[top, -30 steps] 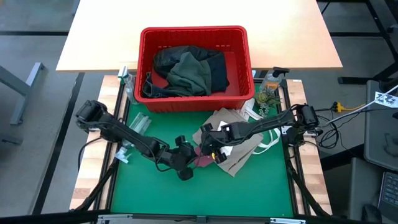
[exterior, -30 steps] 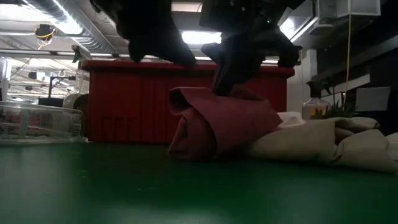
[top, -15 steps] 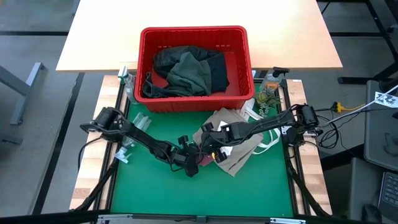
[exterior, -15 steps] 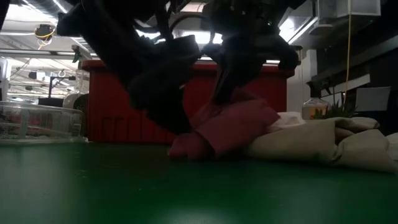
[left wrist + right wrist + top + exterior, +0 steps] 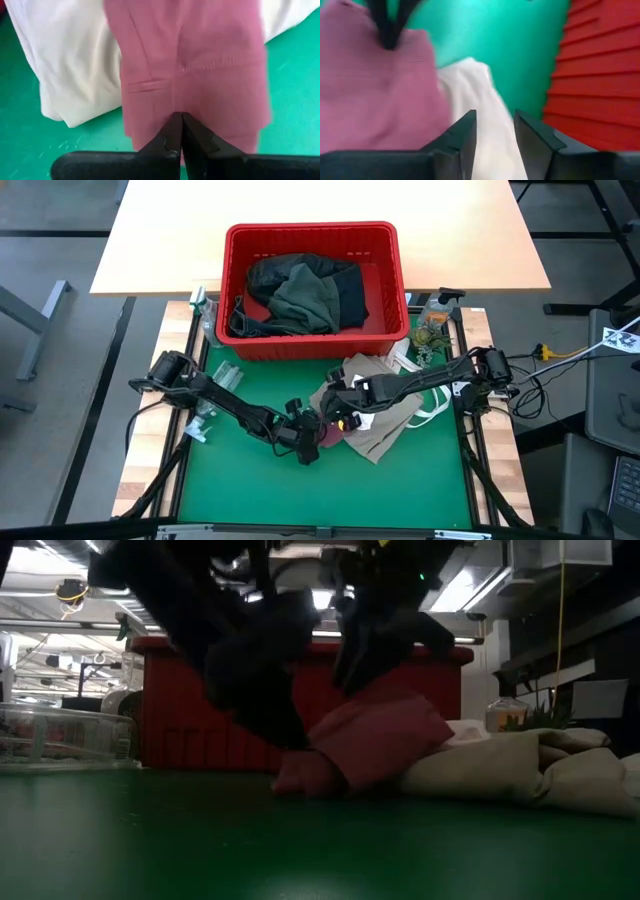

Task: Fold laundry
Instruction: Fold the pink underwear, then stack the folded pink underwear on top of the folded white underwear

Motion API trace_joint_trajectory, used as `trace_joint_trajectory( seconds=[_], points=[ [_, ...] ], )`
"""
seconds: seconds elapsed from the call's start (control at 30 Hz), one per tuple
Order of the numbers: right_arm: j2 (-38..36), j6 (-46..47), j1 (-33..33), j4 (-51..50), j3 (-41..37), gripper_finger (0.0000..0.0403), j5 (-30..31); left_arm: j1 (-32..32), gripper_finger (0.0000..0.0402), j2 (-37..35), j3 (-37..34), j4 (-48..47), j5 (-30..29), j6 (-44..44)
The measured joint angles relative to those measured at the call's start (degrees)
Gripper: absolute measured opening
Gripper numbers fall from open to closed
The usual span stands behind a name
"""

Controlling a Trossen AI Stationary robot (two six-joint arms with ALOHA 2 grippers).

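Observation:
A maroon piece [image 5: 328, 438] lies bunched on the green mat, its right side against a crumpled tan top [image 5: 385, 420]. My left gripper [image 5: 308, 445] is shut, its tips down on the maroon piece's near left end [image 5: 300, 765]. My right gripper [image 5: 338, 408] hangs open just above the maroon piece [image 5: 375, 735], where it meets the tan top [image 5: 475, 90], and holds nothing. More laundry, olive and black, fills the red basket [image 5: 310, 227] at the far side. My left gripper presses its shut fingertips [image 5: 180, 122] onto the maroon piece near its near hem edge [image 5: 200, 135]. The fingers slant down from the table's left. The cloth lies flat on the mat under them; I cannot tell whether any fold is caught between the tips.
The red basket's wall [image 5: 200, 710] stands close behind the clothes. A clear plastic box [image 5: 222, 375] lies on the mat's left side, and a spray bottle [image 5: 435, 305] stands at the far right. Bare green mat [image 5: 320, 490] stretches toward the near edge.
My left gripper has come down, still shut, onto the maroon piece's near left end. My right gripper has opened and let go of the maroon piece. The cloth's raised fold has sunk, and the piece lies lower on the mat.

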Motion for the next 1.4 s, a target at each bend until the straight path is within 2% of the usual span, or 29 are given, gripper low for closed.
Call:
trace_joint_trajectory(
  seconds=[0.3,0.43,0.57,0.7,0.83,0.97,1.17,1.3,1.4],
  points=[
    [0.00,2.69,0.07,-13.59,10.06,0.0135,0.26,-0.11,0.0000,-5.60,0.00,-0.22,0.97,0.00],
    [-0.02,4.81,0.04,-17.88,12.60,0.0136,-1.90,0.05,0.0007,-5.87,0.00,-0.06,1.19,-0.70],
    [-0.04,5.23,0.04,-21.20,13.13,0.0136,-3.58,0.09,0.0047,-6.04,0.00,-0.04,1.32,-0.60],
    [-0.04,6.20,0.04,-23.84,13.13,0.0136,-5.84,0.09,0.0108,-6.04,0.00,0.28,1.68,-0.60],
    [-0.04,6.38,0.04,-24.68,13.13,0.0136,-6.32,0.06,0.0162,-6.04,0.00,4.88,4.53,-0.38],
    [-0.04,6.43,0.04,-24.65,13.13,0.0136,-6.37,-0.51,0.0200,-6.04,0.00,8.82,8.10,2.75],
    [-0.04,7.82,0.04,-24.73,13.13,0.0136,-9.69,-2.63,0.0227,-5.41,0.00,12.20,7.24,8.65],
    [-0.04,7.79,0.07,-25.00,13.13,0.0136,-12.33,-4.37,0.0229,-3.06,0.04,15.44,6.01,15.37],
    [-0.04,7.85,0.04,-25.20,13.13,0.0136,-13.81,-5.40,0.0226,-1.16,0.03,15.05,2.60,18.59]
  ],
)
